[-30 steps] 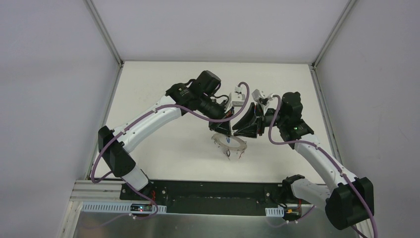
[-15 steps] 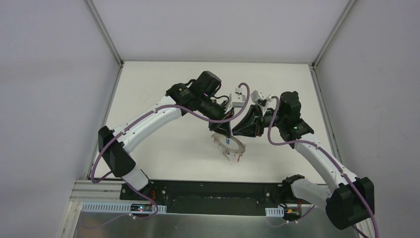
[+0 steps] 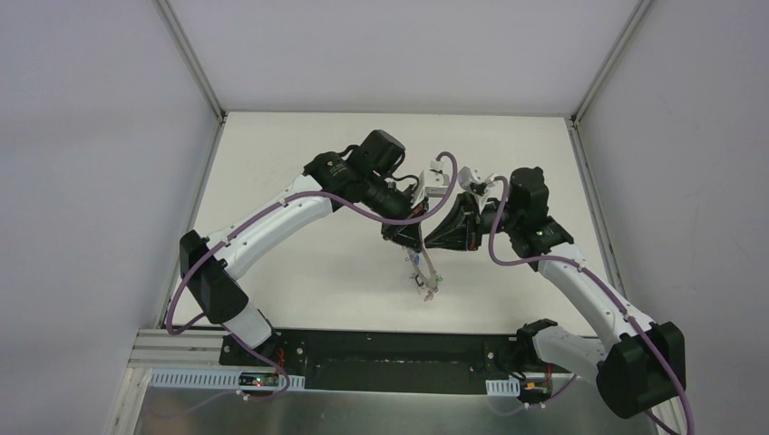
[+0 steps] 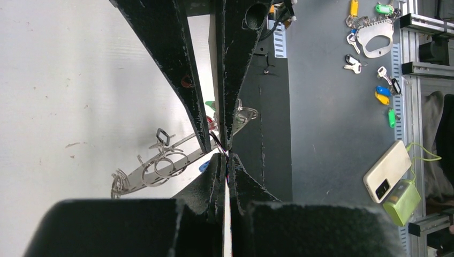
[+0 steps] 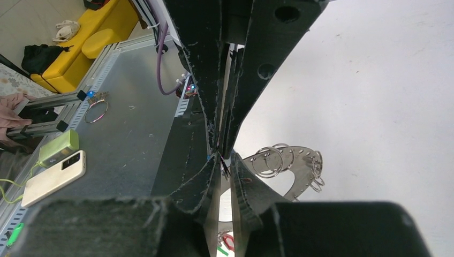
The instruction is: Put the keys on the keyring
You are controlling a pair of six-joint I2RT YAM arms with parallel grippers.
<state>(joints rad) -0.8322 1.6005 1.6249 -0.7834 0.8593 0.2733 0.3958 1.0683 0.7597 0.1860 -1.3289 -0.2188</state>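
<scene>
- Meeting tip to tip above the counter [image 3: 299, 181], the left hand [image 4: 227, 162] and the right hand [image 5: 223, 162] almost touch each other. In the top view the left one comes from 10 o'clock and the right one from 3 o'clock.
- Left hand: the jaws are narrow, with only a thin slit between them, and they pinch the rim of the keyring [image 3: 423, 270].
- Right hand: the jaws are narrow too, with the tips nearly together at the same spot. Something thin and dark sits between the tips, but I cannot tell if it is a key.
- Keyring: it is off the counter and hangs at 6 o'clock from the two hands, edge-on to the top camera. In the left wrist view it is tilted and passes behind the right hand's fingers [image 4: 182, 69]. Small loops stand along its rim.
- Keys [image 4: 211, 107]: green, red and blue tags show on the keyring close to the tips. In the top view a green tag shows at its 6 o'clock end.
- Well apart from the hands, a phone [image 4: 386, 170] and loose keys [image 4: 381, 93] lie on a grey surface.
</scene>
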